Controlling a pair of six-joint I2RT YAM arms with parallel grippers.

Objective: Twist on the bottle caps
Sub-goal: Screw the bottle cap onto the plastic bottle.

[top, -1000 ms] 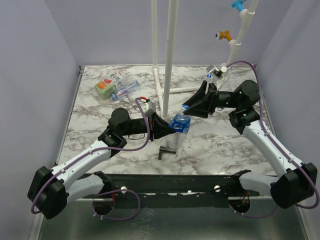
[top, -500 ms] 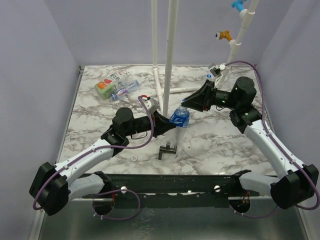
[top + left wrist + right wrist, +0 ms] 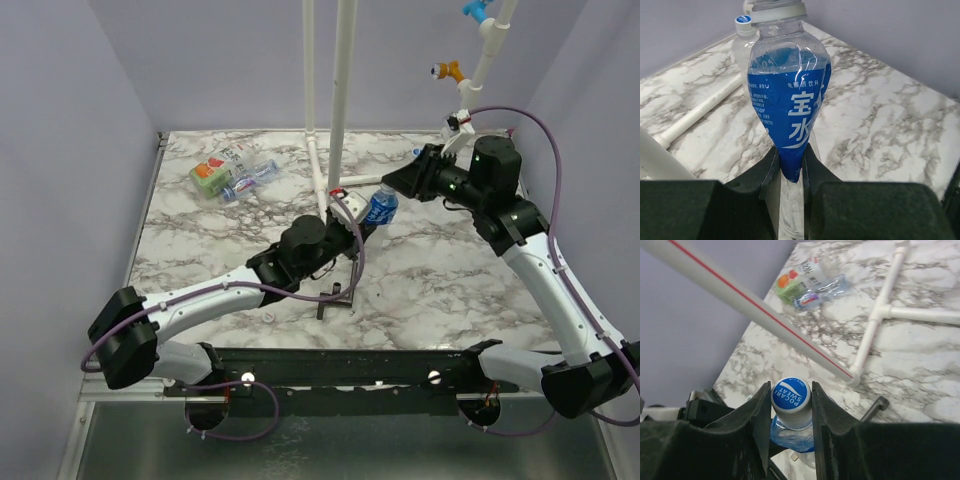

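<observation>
A clear bottle (image 3: 378,207) with a blue label is held tilted above the middle of the table. My left gripper (image 3: 354,226) is shut on its lower body, and in the left wrist view (image 3: 790,167) the jaws pinch the blue label (image 3: 787,100). My right gripper (image 3: 392,184) is shut on the bottle's blue-and-white cap (image 3: 791,394), with a finger pressed against each side of it (image 3: 790,399). A tiny white cap (image 3: 270,317) lies on the table near the front. More bottles (image 3: 225,172), one with a green, orange and red label, lie at the back left.
Tall white pipes (image 3: 338,100) rise from a T-shaped base (image 3: 322,170) at the back centre. A black T-shaped tool (image 3: 335,297) lies near the front. Another capped bottle (image 3: 742,45) stands behind the held one. Purple walls close the sides.
My left arm has carried the bottle back and to the right, toward the pipes. My right gripper has drawn back with it and stays at the cap.
</observation>
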